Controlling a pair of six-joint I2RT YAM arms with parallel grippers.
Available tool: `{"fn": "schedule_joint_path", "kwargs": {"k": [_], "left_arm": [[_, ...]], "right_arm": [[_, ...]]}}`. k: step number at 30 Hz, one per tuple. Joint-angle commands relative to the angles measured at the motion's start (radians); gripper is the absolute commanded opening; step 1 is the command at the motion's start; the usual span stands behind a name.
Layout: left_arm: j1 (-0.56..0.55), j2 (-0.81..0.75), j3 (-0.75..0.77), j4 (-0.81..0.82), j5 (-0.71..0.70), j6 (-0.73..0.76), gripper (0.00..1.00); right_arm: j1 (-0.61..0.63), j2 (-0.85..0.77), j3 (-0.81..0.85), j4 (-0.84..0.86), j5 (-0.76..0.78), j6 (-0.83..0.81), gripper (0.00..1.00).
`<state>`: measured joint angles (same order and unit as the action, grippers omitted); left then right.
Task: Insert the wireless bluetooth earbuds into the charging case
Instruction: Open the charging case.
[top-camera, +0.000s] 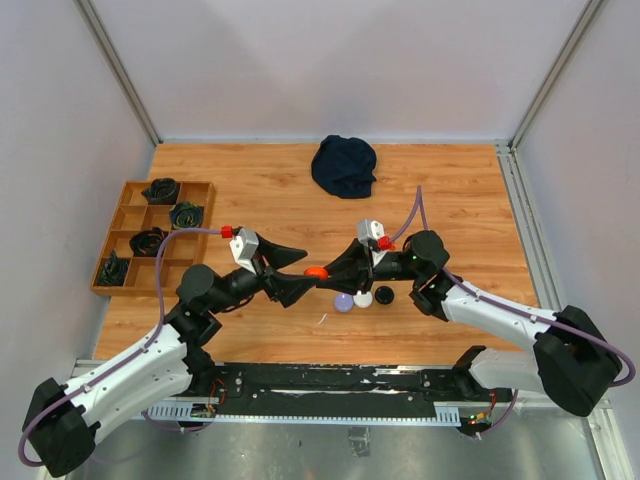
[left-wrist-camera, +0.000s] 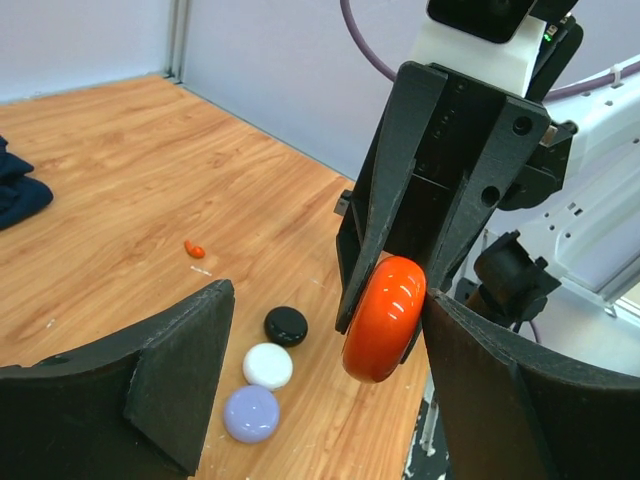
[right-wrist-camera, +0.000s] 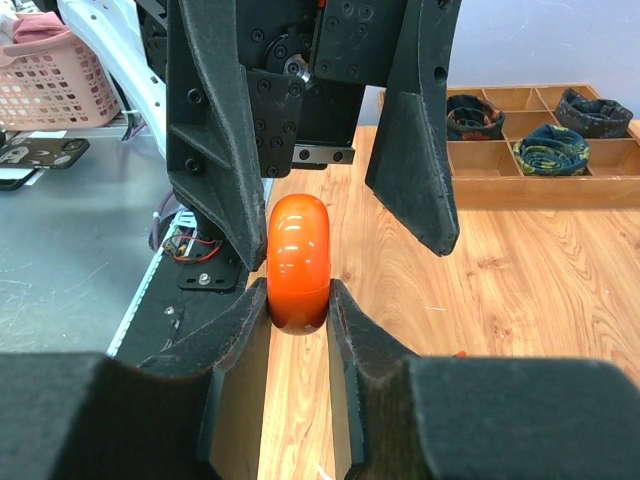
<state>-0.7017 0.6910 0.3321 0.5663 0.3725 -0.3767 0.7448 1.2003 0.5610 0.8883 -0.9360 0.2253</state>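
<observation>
1. My right pincer (right-wrist-camera: 298, 300) is narrow and clamps the orange charging case (right-wrist-camera: 298, 263) by its flat faces. The case stands on edge above the table, and it looks shut.
2. My left pincer (left-wrist-camera: 328, 295) is wide and holds nothing. Its two fingers reach to either side of the orange charging case.
3. From the right wrist view, one left finger (right-wrist-camera: 225, 150) sits just beside the case; I cannot tell whether it touches.
4. A red-orange earbud (left-wrist-camera: 194, 248) lies alone on the wooden table (top-camera: 450, 190), well apart from both pincers.
5. Below the pincers three small round cases rest in a short row on the table: a black case (left-wrist-camera: 285, 325), a white case (left-wrist-camera: 268, 366) and a lilac case (left-wrist-camera: 251, 414).
6. A dark blue cloth (top-camera: 344, 165) lies at the far edge, and a wooden divider tray (top-camera: 128, 215) with dark coiled bundles sits at my far left.
</observation>
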Motion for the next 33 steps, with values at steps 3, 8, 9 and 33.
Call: {"fn": "schedule_joint_path", "kwargs": {"k": [3,8,9,33], "left_arm": [[-0.001,-0.015,0.040,-0.046,-0.076,0.030,0.81],[-0.002,-0.036,0.053,-0.068,-0.141,0.025,0.81],[-0.001,-0.036,0.057,-0.068,-0.143,0.024,0.81],[-0.001,-0.027,0.100,-0.199,-0.276,-0.014,0.82]], "right_arm": [[-0.004,-0.029,0.002,-0.014,0.000,-0.034,0.11],[-0.004,-0.039,0.002,-0.015,-0.009,-0.029,0.11],[-0.004,-0.039,0.002,-0.017,-0.010,-0.030,0.11],[-0.004,-0.072,-0.005,-0.301,0.203,-0.226,0.11]]}}
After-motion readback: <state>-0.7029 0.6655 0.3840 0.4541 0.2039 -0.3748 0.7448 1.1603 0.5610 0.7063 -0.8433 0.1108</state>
